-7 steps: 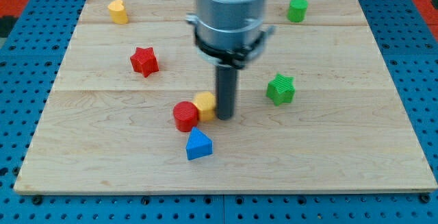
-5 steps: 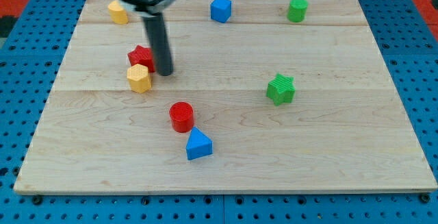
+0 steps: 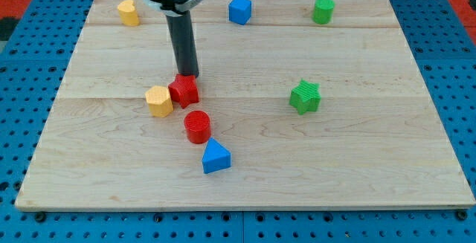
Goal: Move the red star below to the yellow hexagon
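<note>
The red star [image 3: 184,91] lies left of the board's middle. The yellow hexagon [image 3: 158,101] sits just to its left and slightly lower, touching or nearly touching it. My tip [image 3: 189,76] stands right at the star's top edge, on the side toward the view's top. The dark rod rises from there to the arm at the view's top.
A red cylinder [image 3: 198,126] sits just below the star, a blue triangle [image 3: 216,157] below that. A green star [image 3: 305,97] is at the right. A yellow block [image 3: 128,12], a blue block [image 3: 239,10] and a green block [image 3: 323,10] line the top edge of the wooden board [image 3: 387,161].
The red star has moved down and right, from above the yellow hexagon to its right side. The hexagon has shifted slightly down and right. My tip has followed, going from the star's right side to its top.
</note>
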{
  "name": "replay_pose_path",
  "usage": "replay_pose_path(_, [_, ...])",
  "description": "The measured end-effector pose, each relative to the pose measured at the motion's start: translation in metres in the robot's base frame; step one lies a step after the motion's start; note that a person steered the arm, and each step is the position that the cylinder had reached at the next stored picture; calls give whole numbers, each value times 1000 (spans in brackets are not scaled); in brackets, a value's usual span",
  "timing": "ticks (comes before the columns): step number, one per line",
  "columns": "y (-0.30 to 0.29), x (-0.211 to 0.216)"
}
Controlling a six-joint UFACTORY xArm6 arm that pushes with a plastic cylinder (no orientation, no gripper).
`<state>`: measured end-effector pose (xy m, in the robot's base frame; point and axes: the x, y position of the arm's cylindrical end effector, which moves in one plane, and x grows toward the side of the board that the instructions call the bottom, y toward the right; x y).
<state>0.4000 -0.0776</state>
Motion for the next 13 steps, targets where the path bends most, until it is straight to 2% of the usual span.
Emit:
replay_pose_path(4, [6,10])
replay_pose_path(5, [2,29])
replay_pose_path(7, [-18,103])
replay_pose_path(8, [-36,115])
replay_pose_path(9, [-74,97])
replay_pose_path(10, [-84,60])
replay_pose_path(11, [-76,32])
replay_pose_path(12, [-90,24])
replay_pose_path(13, [-61,13])
